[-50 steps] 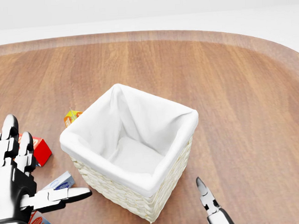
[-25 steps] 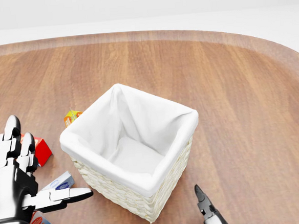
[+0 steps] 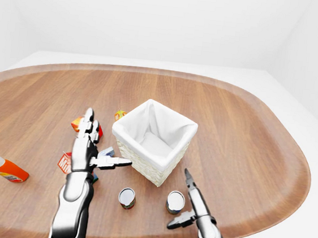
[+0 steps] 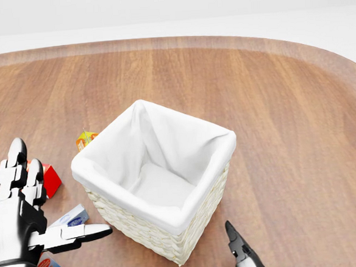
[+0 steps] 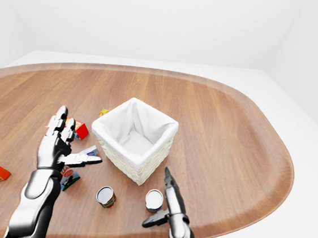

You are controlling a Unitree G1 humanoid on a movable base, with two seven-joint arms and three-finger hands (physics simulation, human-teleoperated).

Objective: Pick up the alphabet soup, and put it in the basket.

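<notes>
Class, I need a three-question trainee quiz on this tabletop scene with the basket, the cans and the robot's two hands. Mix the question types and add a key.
1. True or false: the basket already holds a can.
2. How many cans stand below the basket in the left-eye view? A) one B) two C) three
3. Fill in: the right hand hovers, fingers open, beside the ____ can.

The left can and the left hand are apart.

Key: 1 false; 2 B; 3 right.
</notes>
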